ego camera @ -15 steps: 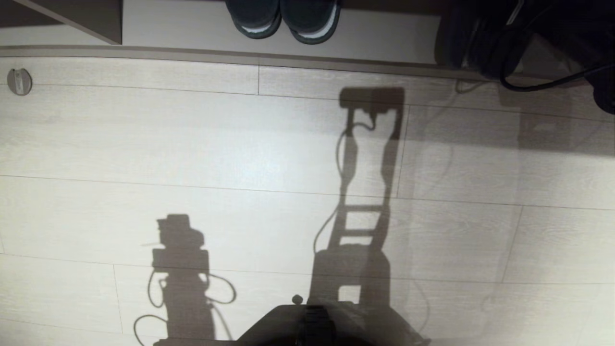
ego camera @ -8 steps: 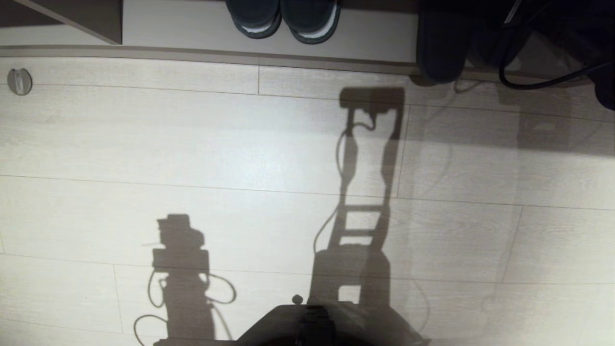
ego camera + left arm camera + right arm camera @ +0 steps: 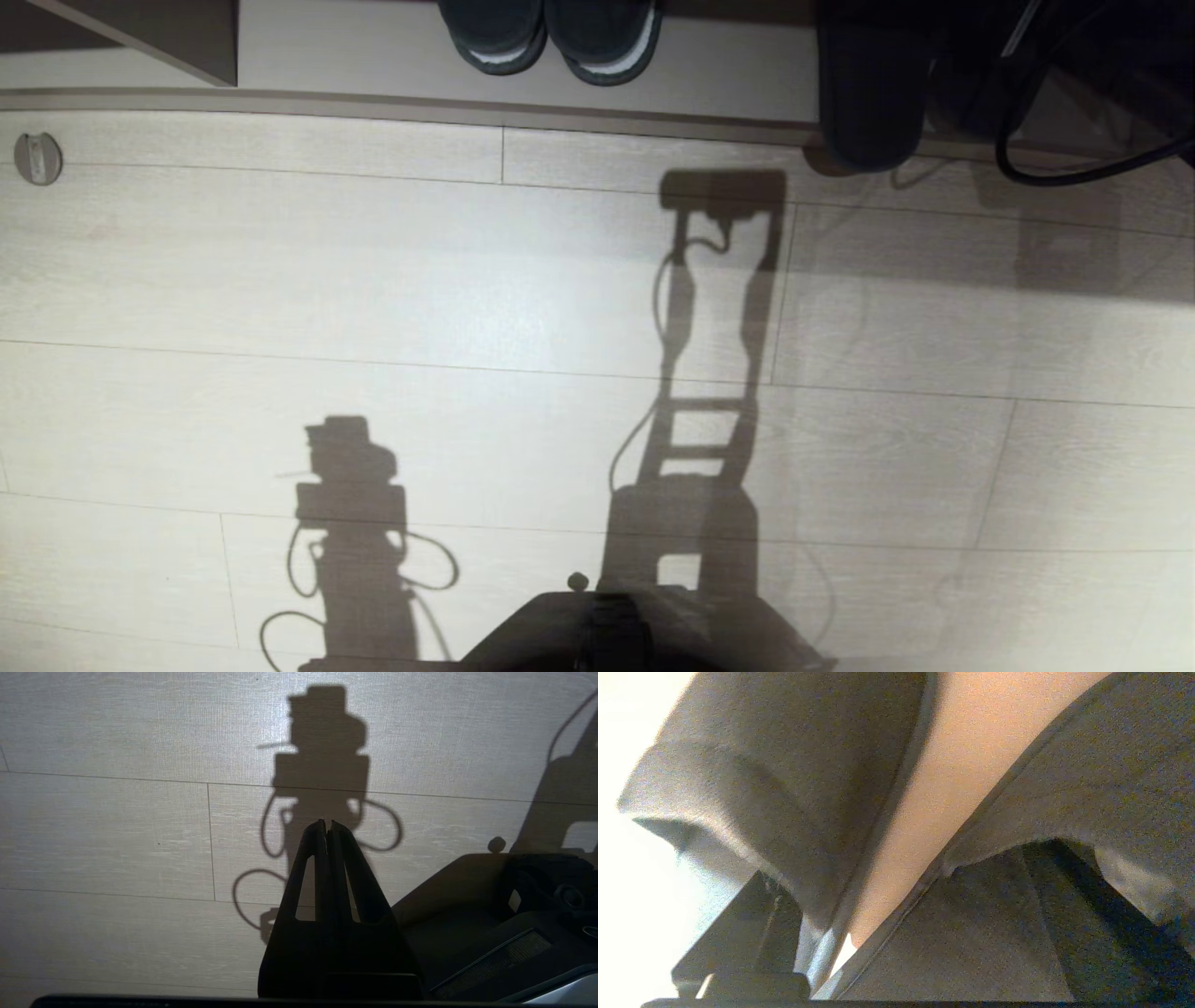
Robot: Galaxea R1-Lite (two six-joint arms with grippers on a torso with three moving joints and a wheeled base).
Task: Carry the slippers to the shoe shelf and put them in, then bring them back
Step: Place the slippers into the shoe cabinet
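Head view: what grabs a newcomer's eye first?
The robot's hard shadows across the pale plank floor. Next, at the top edge, the black pair with pale insole stripes in the shoe shelf, and a dark slipper overhanging its front edge to their right.

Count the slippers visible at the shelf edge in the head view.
3 clearly. Two darker slippers with pale insole stripes sit side by side on the shoe shelf. One grey-blue slipper lies at the shelf's front edge, farther right. Its mate may be hidden behind the right arm.

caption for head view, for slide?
Grey-blue slipper overhanging shoe shelf edge by the right arm; darker striped pair shelved left of it.
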